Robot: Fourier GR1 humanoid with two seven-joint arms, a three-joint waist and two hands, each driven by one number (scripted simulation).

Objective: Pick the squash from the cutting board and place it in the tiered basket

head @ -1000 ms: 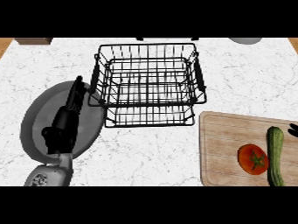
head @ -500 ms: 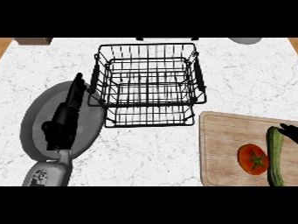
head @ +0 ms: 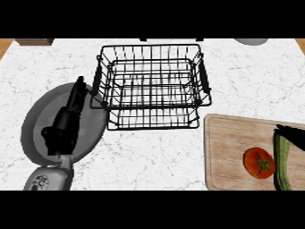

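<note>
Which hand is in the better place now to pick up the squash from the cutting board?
The right hand. It reaches over the cutting board, just above the top end of the squash. The left hand lies over the plate, across the basket from the board.

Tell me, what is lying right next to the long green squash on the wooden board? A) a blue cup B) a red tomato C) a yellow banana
B: a red tomato lies on the cutting board just left of the squash in the head view.
</note>
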